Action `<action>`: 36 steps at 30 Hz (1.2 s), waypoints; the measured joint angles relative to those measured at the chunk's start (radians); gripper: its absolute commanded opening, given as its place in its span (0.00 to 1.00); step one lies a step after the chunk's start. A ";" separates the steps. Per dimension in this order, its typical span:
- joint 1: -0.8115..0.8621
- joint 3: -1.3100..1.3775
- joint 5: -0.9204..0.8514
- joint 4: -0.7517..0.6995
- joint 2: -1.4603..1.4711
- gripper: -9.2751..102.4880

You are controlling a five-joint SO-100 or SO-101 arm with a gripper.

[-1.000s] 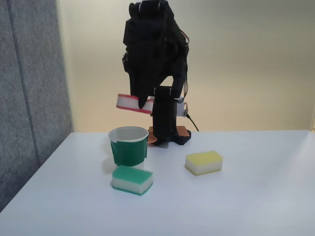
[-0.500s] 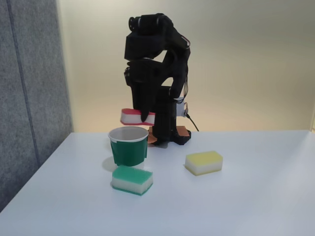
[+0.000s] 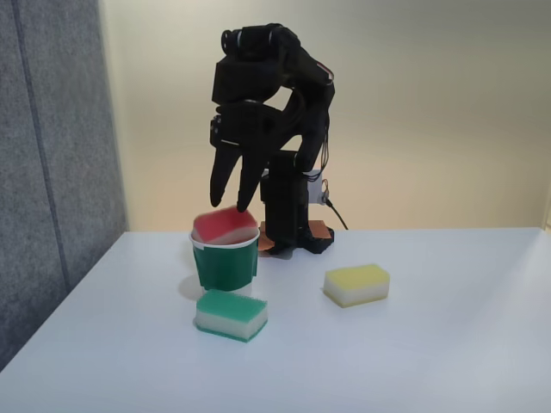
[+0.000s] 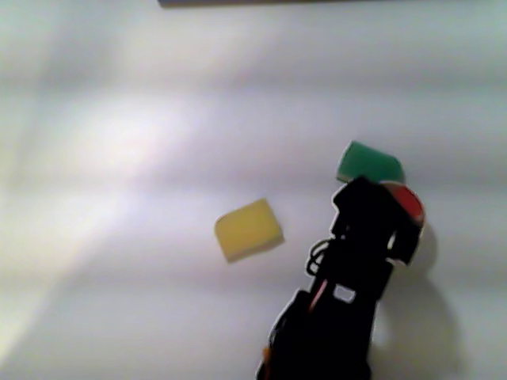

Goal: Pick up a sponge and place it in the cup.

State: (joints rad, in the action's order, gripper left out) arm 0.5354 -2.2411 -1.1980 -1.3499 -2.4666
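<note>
The red-topped sponge [image 3: 225,225] rests tilted in the mouth of the green cup [image 3: 225,267], red face up and poking above the white rim. Just above it, my gripper [image 3: 229,200] points down with its two black fingers spread open, holding nothing. In the other view, a bit of the red sponge [image 4: 410,204] peeks out beside the black arm [image 4: 360,237], which covers most of the cup.
A green-topped sponge [image 3: 231,314] lies right in front of the cup and a yellow-topped sponge [image 3: 356,284] lies to the right. The arm's base [image 3: 293,232] stands behind the cup. A grey panel [image 3: 52,172] borders the table's left side.
The gripper came down over the cup with the red sponge, then opened. The sponge dropped from between the fingers into the cup's mouth.
</note>
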 measured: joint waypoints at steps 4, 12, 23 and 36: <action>0.008 0.006 0.006 0.000 0.000 0.32; -0.006 0.156 0.043 -0.046 -0.080 0.19; -0.276 0.293 0.512 -0.031 -0.186 0.08; -0.666 -0.110 1.328 0.413 -0.219 0.08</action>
State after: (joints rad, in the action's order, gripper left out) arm -0.1304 -2.3516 0.1304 -0.9373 -2.6860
